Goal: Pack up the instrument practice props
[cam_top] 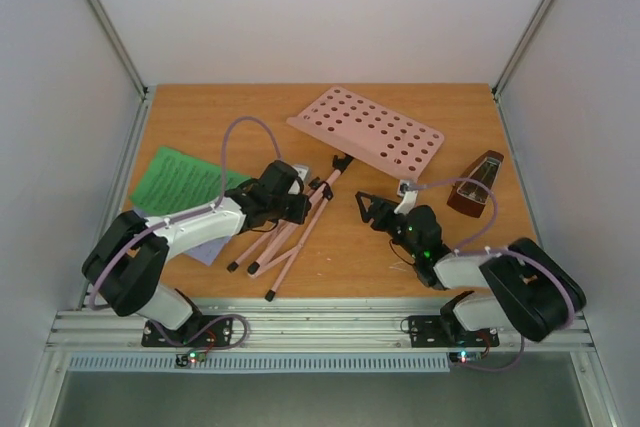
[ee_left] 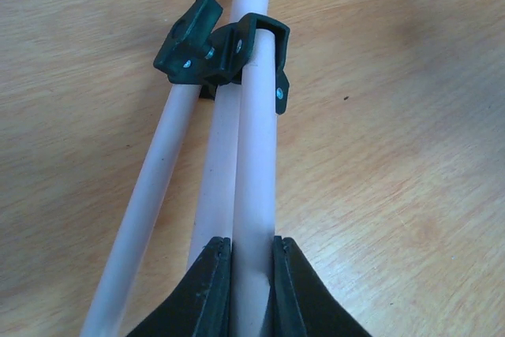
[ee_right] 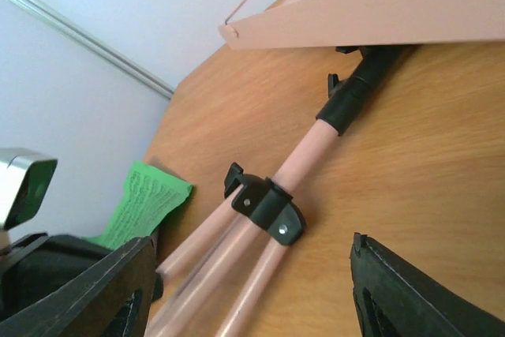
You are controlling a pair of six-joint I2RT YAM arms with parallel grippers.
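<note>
The pink music stand lies flat on the table, its perforated desk (cam_top: 370, 132) at the back and its folded legs (cam_top: 285, 237) towards me. My left gripper (cam_top: 300, 205) is shut on one leg tube (ee_left: 254, 187) just below the black collar (ee_left: 229, 49). My right gripper (cam_top: 370, 212) is open and empty, just right of the stand's shaft, facing the collar (ee_right: 268, 207). The green music sheet (cam_top: 180, 179) lies at the left, and a light purple sheet (cam_top: 210, 247) is partly hidden under my left arm. The reddish-brown metronome (cam_top: 480, 185) stands at the right.
White walls with metal posts close in the wooden table (cam_top: 200, 117) at the left, right and back. The stand's leg tips (cam_top: 270, 295) reach near the front edge. The green sheet also shows in the right wrist view (ee_right: 146, 203).
</note>
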